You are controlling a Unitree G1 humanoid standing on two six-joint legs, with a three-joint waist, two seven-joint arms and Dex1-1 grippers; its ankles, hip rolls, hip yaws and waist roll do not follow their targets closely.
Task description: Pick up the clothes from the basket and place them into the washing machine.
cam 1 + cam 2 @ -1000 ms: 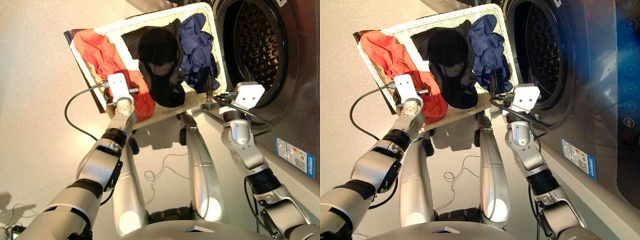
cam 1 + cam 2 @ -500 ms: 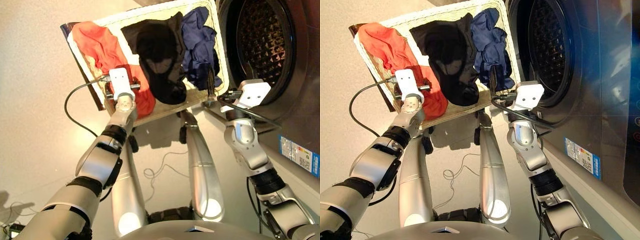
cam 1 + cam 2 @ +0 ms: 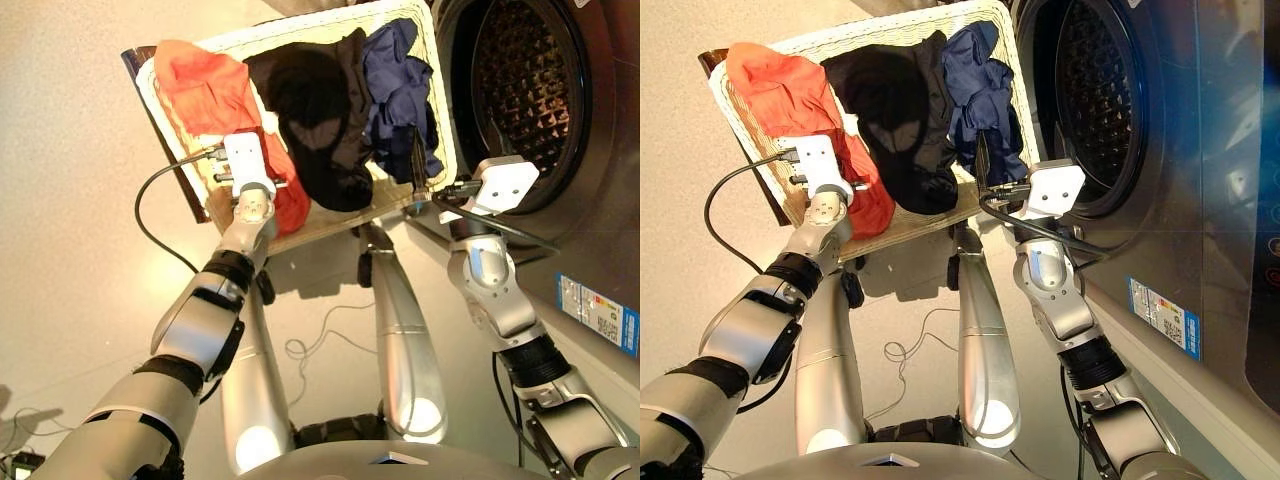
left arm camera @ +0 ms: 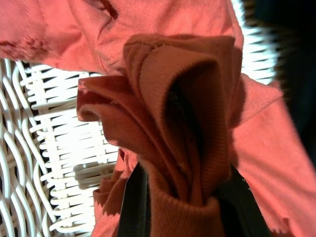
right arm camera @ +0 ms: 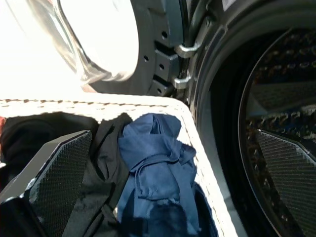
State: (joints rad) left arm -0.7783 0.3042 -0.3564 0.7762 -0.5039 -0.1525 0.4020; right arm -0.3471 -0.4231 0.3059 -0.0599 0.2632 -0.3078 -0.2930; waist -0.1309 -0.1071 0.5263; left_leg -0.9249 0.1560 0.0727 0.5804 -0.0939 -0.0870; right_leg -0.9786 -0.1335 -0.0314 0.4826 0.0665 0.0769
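Cream wicker basket [image 3: 300,232] on beige floor [image 3: 70,250]

Coral-red garment [image 4: 177,123], pinched by the left gripper [image 4: 182,197], is now bunched higher and lifted off the basket [image 3: 330,222] floor.

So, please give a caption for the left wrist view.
Left end effector shut on bunched coral-red fabric garment above cream-white woven wicker basket.

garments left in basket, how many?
3. Coral-red garment at the left end, pinched by the left pincer; black garment in the middle; navy garment nearest the drum. More may lie underneath.
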